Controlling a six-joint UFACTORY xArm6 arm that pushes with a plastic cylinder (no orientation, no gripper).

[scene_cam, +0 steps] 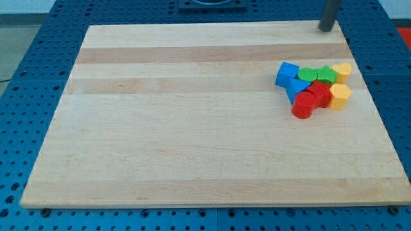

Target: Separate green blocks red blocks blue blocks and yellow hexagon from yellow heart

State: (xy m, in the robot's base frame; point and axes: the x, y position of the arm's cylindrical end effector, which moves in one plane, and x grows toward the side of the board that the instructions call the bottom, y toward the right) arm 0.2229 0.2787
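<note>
Camera view, single frame: pale wooden worktop [192,128] on a blue perforated base [26,77]. All blocks sit in one tight cluster near the view's right edge, upper half of the board. Leftmost is a blue cube [287,74], with a second blue block [297,86] touching it just below and to the right; shape of that one unclear. Next, a red cylinder [302,106] at the cluster's bottom, touching a second red block [318,92] above and to its right, shape not resolvable. Above the reds lie two green blocks side by side, a left green block [309,74] and a right green block [327,74], shapes unclear. On the cluster's right side are a yellow block at upper right [343,70] and a yellow block at lower right [340,96], which looks hexagonal; the upper one may be the heart, not certain. My tip [326,29] is moving near the board's top edge, above the cluster and well apart from it. No fingers on this rig, so no open/closed state to log.
</note>
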